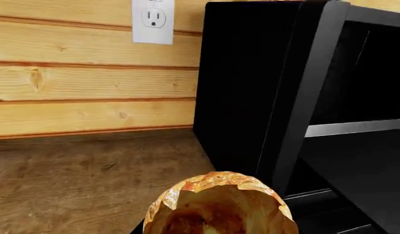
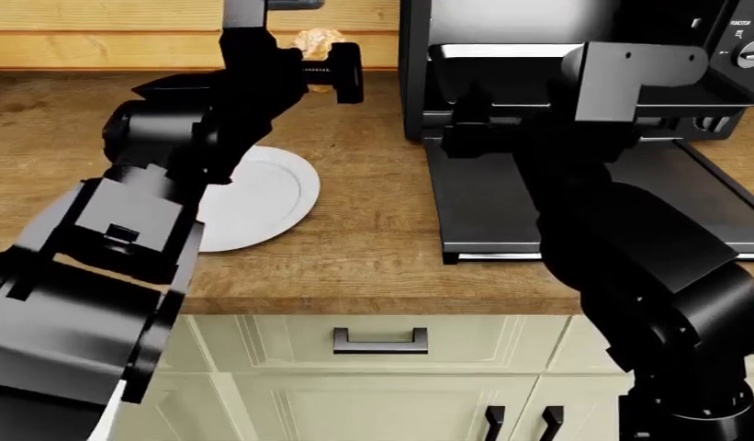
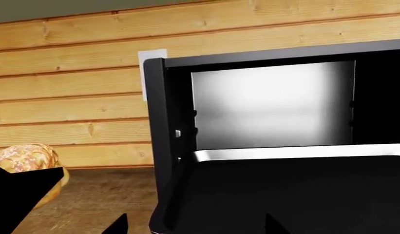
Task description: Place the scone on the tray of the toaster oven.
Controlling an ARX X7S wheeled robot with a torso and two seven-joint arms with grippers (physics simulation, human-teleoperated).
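Note:
The scone (image 1: 219, 207), golden-tan and lumpy, fills the bottom of the left wrist view, and my left gripper (image 2: 309, 62) is shut on it. In the head view the scone (image 2: 318, 39) hangs above the counter, left of the toaster oven (image 2: 475, 83). The oven door (image 2: 536, 207) is folded down flat. Inside the cavity lies the black tray (image 3: 304, 185) with its silvery rim (image 1: 355, 127). My right gripper (image 3: 194, 226) is open over the tray's front with nothing between its tips. In the head view its own wrist hides it.
A white plate (image 2: 260, 197) lies on the wooden counter (image 2: 352, 248) under my left arm. A wood-plank wall with a white outlet (image 1: 153, 22) stands behind. Oven knobs (image 2: 750, 50) are at the far right. Cabinet drawers (image 2: 379, 342) are below the counter edge.

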